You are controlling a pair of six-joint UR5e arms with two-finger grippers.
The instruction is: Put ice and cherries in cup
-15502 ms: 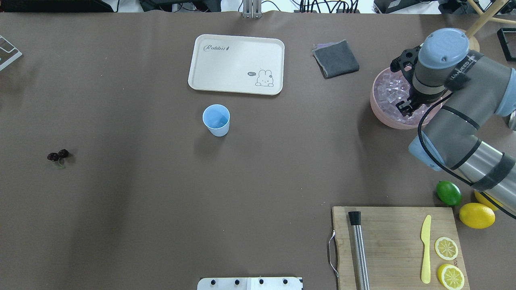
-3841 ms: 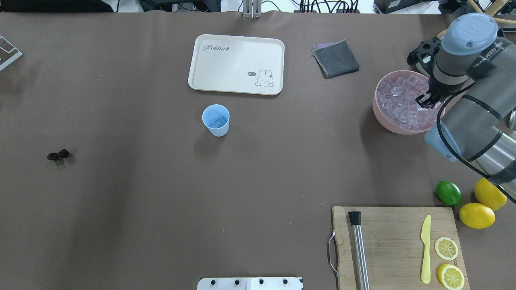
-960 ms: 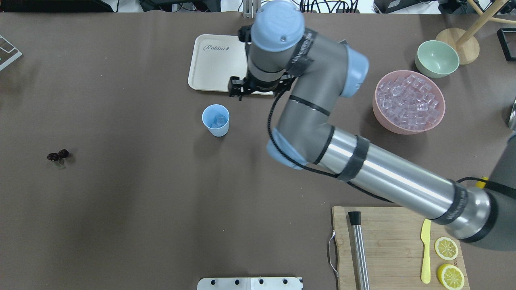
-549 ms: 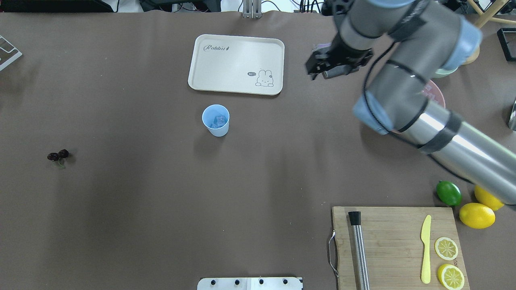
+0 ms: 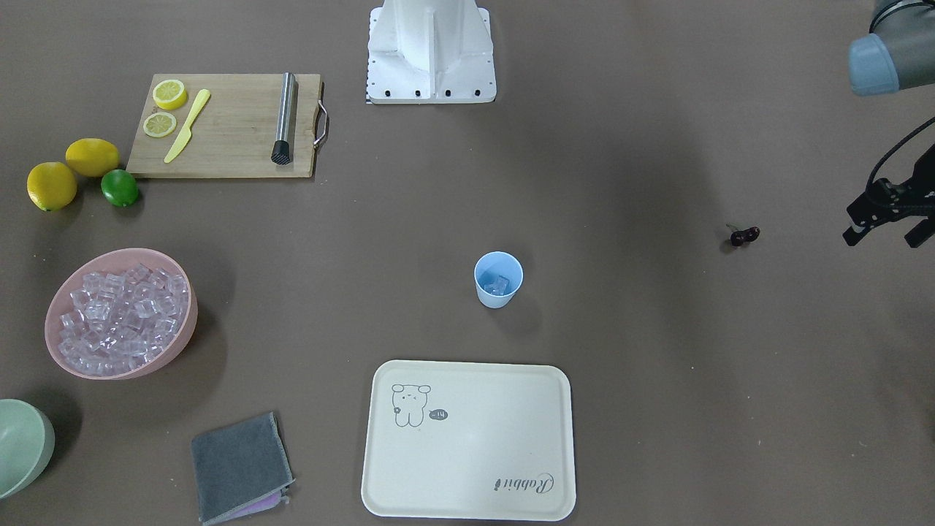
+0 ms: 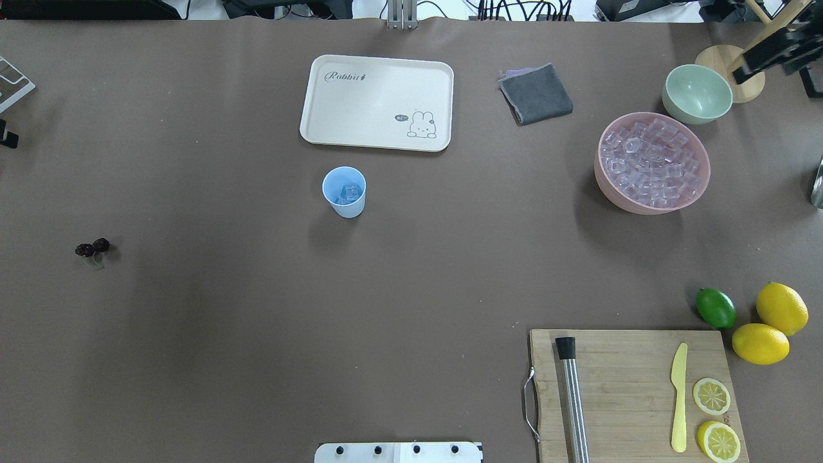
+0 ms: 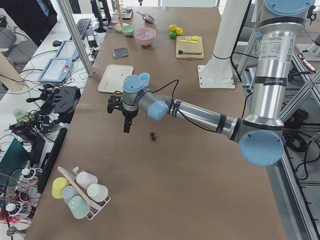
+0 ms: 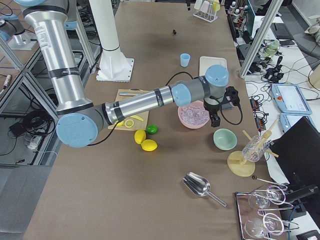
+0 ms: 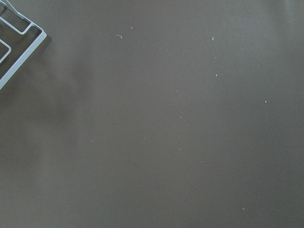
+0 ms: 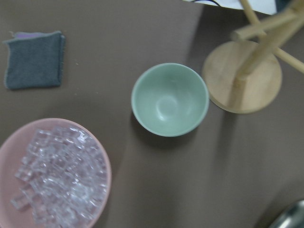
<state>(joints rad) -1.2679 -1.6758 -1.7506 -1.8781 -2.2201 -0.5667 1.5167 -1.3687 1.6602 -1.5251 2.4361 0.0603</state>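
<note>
The left gripper (image 5: 884, 234) hangs over the bare table (image 5: 657, 146) out at the robot's left end. Its jaws are spread and there is nothing between them. The cherries (image 5: 745, 235) lie on the table a little inboard of it, between it and the cup (image 5: 498, 299) but far nearer the gripper. The cup stands upright mid-table, well apart from both grippers, with a few pieces of ice (image 5: 500, 283) in the bottom.

The right gripper (image 6: 771, 64) is up over the far right corner. From what I can see its jaws are apart and empty too. The green bowl (image 6: 697, 94) sits just below it. Beside that, on the side toward the robot, is the pink bowl (image 6: 633, 204), heaped with more ice.
</note>
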